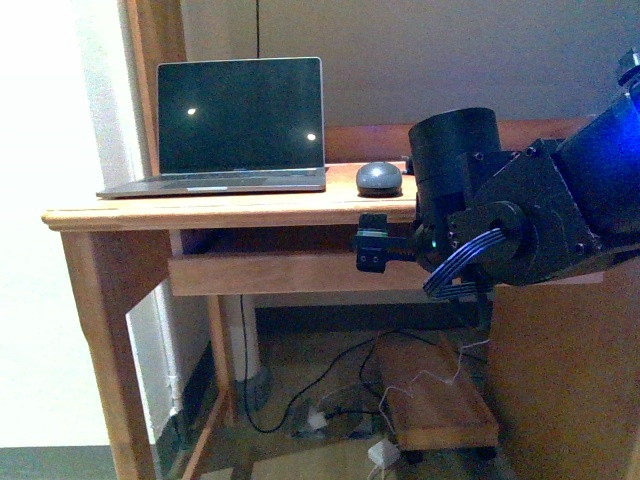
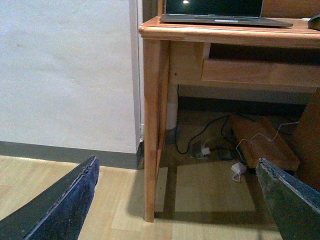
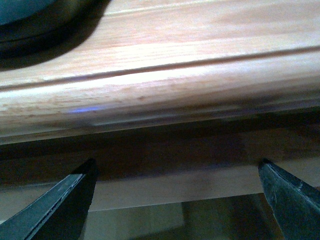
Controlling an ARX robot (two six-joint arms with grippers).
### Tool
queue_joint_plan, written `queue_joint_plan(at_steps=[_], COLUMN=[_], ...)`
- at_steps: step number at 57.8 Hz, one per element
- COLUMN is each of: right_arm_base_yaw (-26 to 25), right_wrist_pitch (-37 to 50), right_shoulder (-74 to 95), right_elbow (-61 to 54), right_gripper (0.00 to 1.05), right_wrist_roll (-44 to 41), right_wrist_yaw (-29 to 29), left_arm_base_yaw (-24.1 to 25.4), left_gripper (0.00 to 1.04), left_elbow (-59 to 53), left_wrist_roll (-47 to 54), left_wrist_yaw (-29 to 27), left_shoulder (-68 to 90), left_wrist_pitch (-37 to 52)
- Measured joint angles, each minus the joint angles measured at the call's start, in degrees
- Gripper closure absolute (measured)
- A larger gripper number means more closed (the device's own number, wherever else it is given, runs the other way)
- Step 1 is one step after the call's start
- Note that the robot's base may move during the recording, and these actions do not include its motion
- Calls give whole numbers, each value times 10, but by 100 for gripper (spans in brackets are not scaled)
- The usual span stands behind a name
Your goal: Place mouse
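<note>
The dark grey mouse point(image 1: 379, 178) lies on the wooden desk point(image 1: 240, 212), just right of the laptop point(image 1: 240, 120). My right gripper point(image 1: 372, 248) hangs a little below the desk's front edge, under the mouse, and is open and empty. In the right wrist view the right gripper point(image 3: 175, 200) faces the desk edge point(image 3: 175, 75) from close by, with the mouse point(image 3: 30, 15) showing at one corner. My left gripper point(image 2: 175, 210) is open at about desktop height, far from the desk point(image 2: 200, 35). The mouse point(image 2: 315, 21) just shows at that picture's border.
A drawer front point(image 1: 270, 272) sits under the desktop. Beneath the desk are cables point(image 2: 200, 142), a white adapter point(image 2: 238, 170) and a wooden board point(image 1: 440, 395). A desk leg point(image 2: 152, 130) stands beside the white wall point(image 2: 65, 70). A wooden panel point(image 1: 565, 380) is at the right.
</note>
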Motion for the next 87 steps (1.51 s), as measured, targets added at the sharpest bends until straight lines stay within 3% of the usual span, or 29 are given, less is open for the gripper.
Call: queue_joint_plan(at_steps=[22, 39, 56, 68, 80, 83, 87], right_arm_base_yaw=[-19, -30, -31, 24, 71, 80, 57], right_wrist_pitch=[78, 95, 63, 36, -51, -110, -184], right_shoulder=[-184, -435, -682, -825, -958, -993, -1037], right_elbow=[-221, -419, -562, -627, -673, -672, -685], right_gripper=[8, 8, 8, 8, 8, 14, 25], right_wrist_roll=[12, 68, 87, 34, -14, -43, -79], right_wrist_yaw=[-95, -111, -55, 10, 64, 93, 71], left_arm_base_yaw=[0, 0, 0, 0, 0, 0, 0], left_gripper=[8, 8, 8, 8, 8, 8, 8], left_elbow=[0, 0, 0, 0, 0, 0, 0], left_wrist_roll=[0, 0, 0, 0, 0, 0, 0], left_wrist_yaw=[0, 0, 0, 0, 0, 0, 0], left_shoulder=[0, 0, 0, 0, 0, 0, 0], left_wrist_pitch=[0, 0, 0, 0, 0, 0, 0])
